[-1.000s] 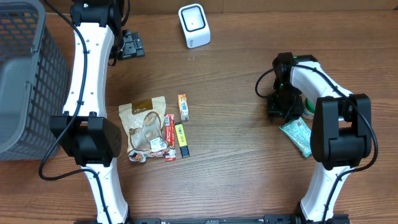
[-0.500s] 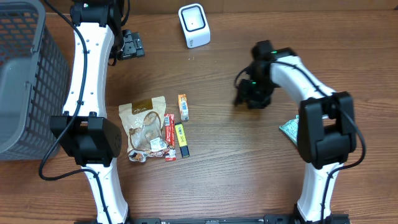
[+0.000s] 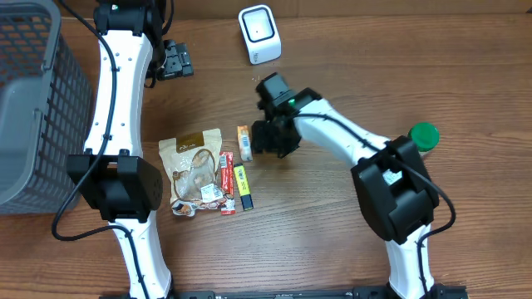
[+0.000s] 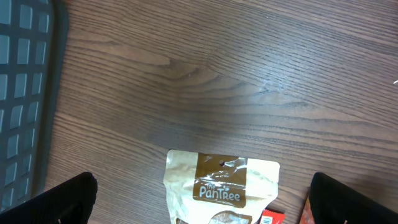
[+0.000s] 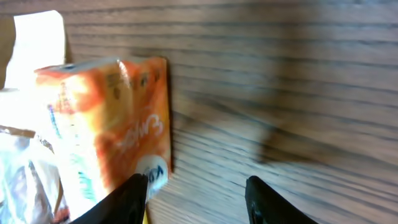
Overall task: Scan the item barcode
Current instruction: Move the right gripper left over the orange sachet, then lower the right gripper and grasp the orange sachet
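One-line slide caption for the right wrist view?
Right hand, open and empty, hovers beside the orange box on the wooden table.

The left arm [image 3: 119,83] and the right arm [image 3: 341,137] have white shells and black joint blocks. Small dark screws [image 3: 125,60] dot the left shell. A thin black cable [image 3: 73,198] loops far behind the jaws. The left gripper [image 3: 179,60] and the right gripper [image 3: 268,139] are black, and their fingers [image 5: 264,198] have rounded tips. Just behind the right jaws a green light [image 3: 293,103] glows.
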Robot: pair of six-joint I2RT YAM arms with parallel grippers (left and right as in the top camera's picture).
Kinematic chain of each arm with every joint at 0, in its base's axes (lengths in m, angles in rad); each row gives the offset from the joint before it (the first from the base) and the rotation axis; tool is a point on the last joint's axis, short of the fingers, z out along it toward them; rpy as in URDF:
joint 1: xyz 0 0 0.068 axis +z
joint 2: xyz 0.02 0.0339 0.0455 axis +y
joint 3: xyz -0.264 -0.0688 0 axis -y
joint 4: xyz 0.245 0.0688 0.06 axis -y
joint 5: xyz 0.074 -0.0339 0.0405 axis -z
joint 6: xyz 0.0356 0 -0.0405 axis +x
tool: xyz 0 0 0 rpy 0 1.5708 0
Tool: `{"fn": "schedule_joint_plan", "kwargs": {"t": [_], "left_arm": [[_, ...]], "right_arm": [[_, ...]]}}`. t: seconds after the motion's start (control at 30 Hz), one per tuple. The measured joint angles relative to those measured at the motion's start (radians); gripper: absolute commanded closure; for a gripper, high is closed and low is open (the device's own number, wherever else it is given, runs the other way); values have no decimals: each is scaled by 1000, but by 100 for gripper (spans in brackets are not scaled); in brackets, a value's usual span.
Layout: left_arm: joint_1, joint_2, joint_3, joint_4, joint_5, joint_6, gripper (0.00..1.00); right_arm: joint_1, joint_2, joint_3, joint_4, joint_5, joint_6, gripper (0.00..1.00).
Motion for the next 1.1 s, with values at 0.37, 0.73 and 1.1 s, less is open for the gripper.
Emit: {"fn": "schedule_joint_plan", "kwargs": {"t": [0.37, 0.73, 1.1], "left_arm": [[0, 0, 0, 0, 0, 0, 0], [0, 0, 0, 0, 0, 0, 0], [0, 0, 0, 0, 0, 0, 0]], "right_arm": [[14, 0, 3, 30, 58, 30, 48], [13, 0, 77, 107, 65, 33, 55], [23, 2, -12, 250, 27, 101, 62]]}}
